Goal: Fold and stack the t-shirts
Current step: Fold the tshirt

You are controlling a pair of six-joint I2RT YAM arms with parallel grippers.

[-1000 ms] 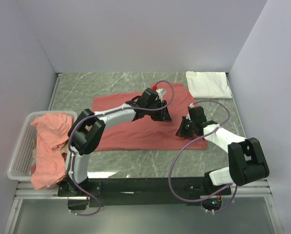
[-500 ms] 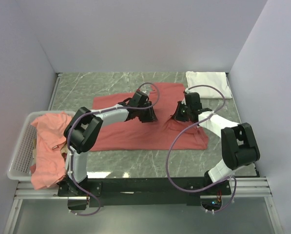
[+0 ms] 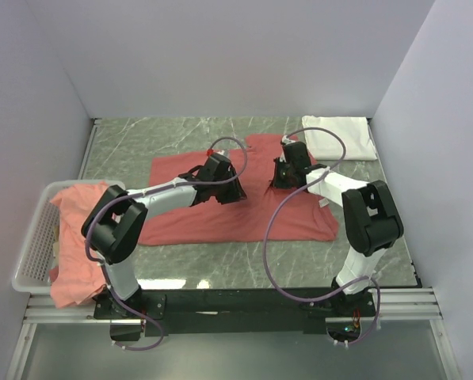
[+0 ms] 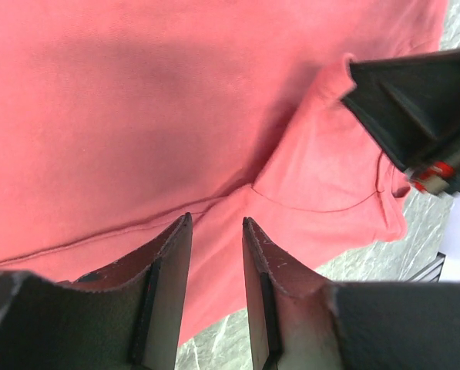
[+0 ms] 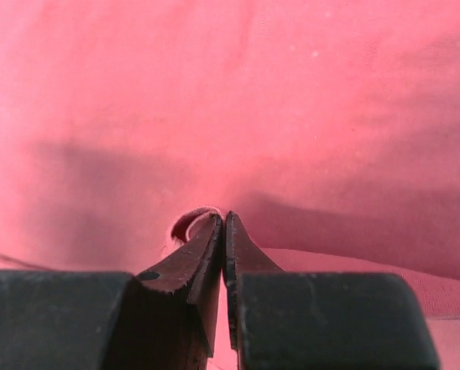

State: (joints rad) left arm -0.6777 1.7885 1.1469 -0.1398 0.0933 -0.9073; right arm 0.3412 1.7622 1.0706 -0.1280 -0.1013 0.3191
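A salmon-red t-shirt (image 3: 212,223) lies spread on the marble table. My left gripper (image 3: 236,193) hovers over its middle with the jaws apart and empty; the left wrist view shows my gripper (image 4: 216,220) just above the cloth (image 4: 137,116). My right gripper (image 3: 277,180) is shut on a raised fold of the same shirt near its far right part; the right wrist view shows my gripper (image 5: 223,217) pinching a small loop of red cloth (image 5: 253,92). A folded white t-shirt (image 3: 339,136) lies at the back right. More coral shirts (image 3: 82,229) hang from a basket.
A white mesh basket (image 3: 32,249) stands at the left edge of the table. The right gripper's black body (image 4: 414,100) shows close ahead in the left wrist view. Grey walls close in the table on three sides.
My right gripper moved back and left, dragging the shirt's right part with it. My left gripper moved left across the shirt.
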